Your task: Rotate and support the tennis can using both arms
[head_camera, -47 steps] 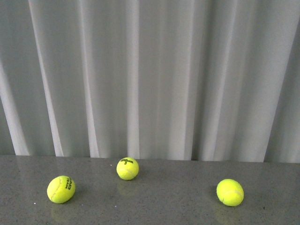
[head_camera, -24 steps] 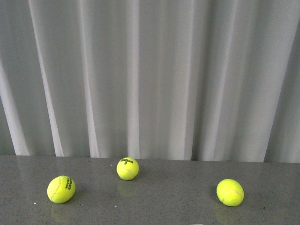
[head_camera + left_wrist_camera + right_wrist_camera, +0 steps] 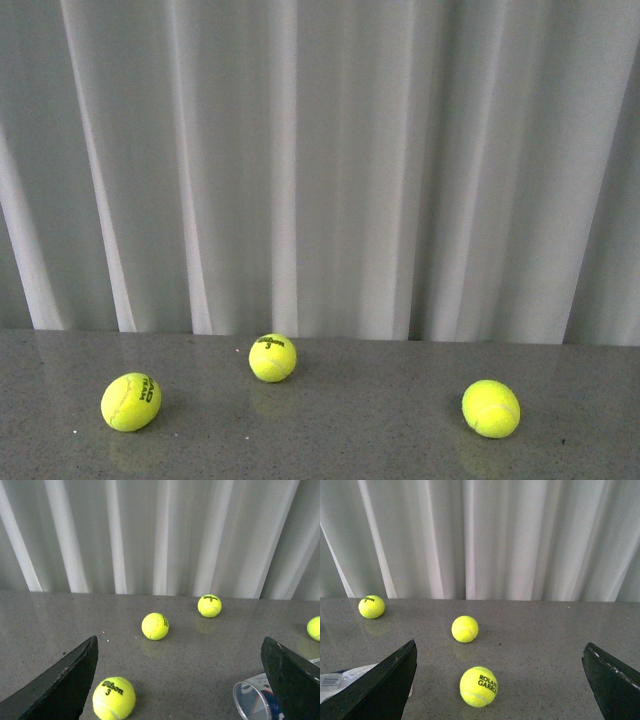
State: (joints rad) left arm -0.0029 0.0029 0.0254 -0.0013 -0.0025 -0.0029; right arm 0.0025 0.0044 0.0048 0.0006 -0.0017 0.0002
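In the front view, three yellow tennis balls lie well apart on the grey table (image 3: 370,435) before a pale curtain (image 3: 400,170). They are a lettered ball (image 3: 131,402), a Wilson-stamped ball (image 3: 272,358) farther back, and a plain ball (image 3: 491,408).

In the left wrist view, the left pincer (image 3: 179,647) stands wide and holds nothing, its black fingers (image 3: 65,685) far apart. The tennis can (image 3: 252,700) lies on its side on the table, its clear open mouth just beside the inner edge of one finger (whether they touch, I cannot tell). A Wilson 3 ball (image 3: 114,698) sits just inside the other finger. Beyond the fingertips lie a nearer ball (image 3: 155,626), a farther ball (image 3: 209,605) and an edge ball (image 3: 315,628).

In the right wrist view, the right pincer (image 3: 499,645) is likewise wide and holds nothing. A white label (image 3: 335,681) with small print shows at the outer side of one finger, mostly hidden. A Roland Garros ball (image 3: 478,686) lies between the fingers. An unmarked ball (image 3: 465,629) lies beyond it, and a distant ball (image 3: 371,606) sits off to one side.
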